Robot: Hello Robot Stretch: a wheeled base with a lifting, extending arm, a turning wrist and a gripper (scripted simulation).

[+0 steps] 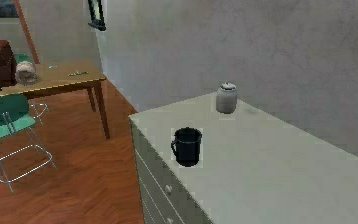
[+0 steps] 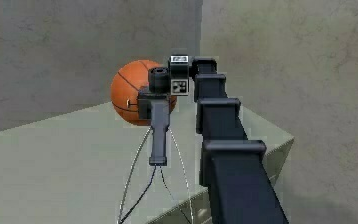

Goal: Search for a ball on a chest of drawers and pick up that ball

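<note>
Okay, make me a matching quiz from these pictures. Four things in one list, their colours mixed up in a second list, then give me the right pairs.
Things:
1. mug
2. jar
3. ball
4. chair

Colours:
A. orange
B. teal
C. black
D. white

Pairs: 1-C, 2-D, 3-A, 4-B

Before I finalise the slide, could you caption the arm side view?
Arm and gripper over a pale chest top, orange ball beyond.
</note>
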